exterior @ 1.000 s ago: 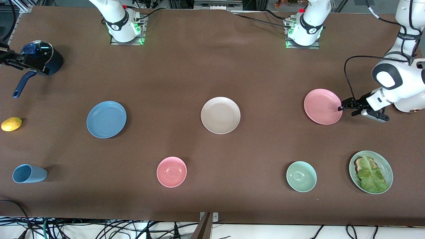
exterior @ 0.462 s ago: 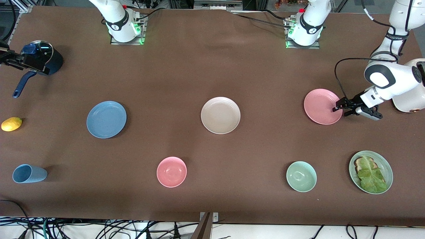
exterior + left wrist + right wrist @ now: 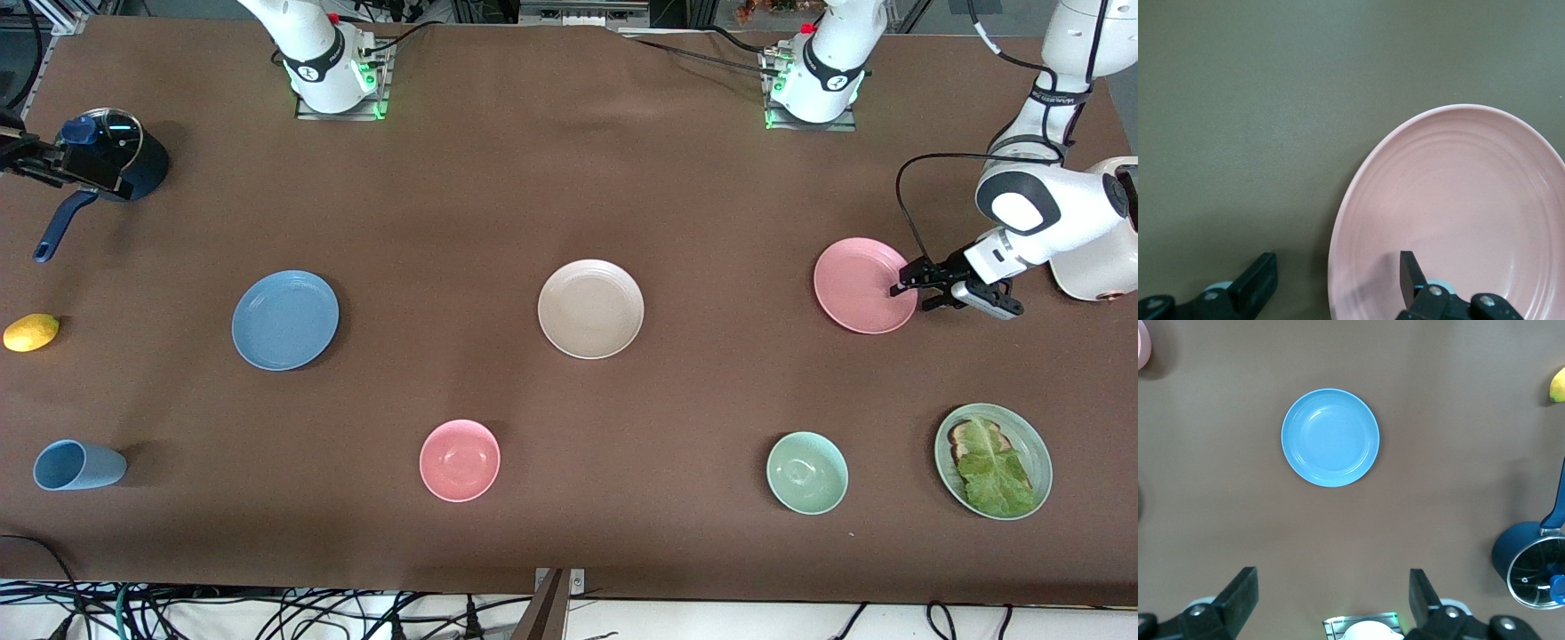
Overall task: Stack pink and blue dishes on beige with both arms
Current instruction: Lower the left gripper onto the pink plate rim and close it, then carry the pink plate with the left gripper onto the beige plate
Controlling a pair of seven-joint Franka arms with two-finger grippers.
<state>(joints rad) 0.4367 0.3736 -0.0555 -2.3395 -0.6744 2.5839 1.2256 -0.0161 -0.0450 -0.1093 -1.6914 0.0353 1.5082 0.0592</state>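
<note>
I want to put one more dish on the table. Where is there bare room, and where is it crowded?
Bare cloth lies between the blue plate and the beige plate, and between the beige plate and the pink plate. The wide strip from those plates toward the arm bases is bare too. It is crowded at the pink plate's rim, which the open left gripper straddles.

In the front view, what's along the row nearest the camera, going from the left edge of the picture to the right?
Blue cup → pink bowl → green bowl → green plate with toast and lettuce.
</note>
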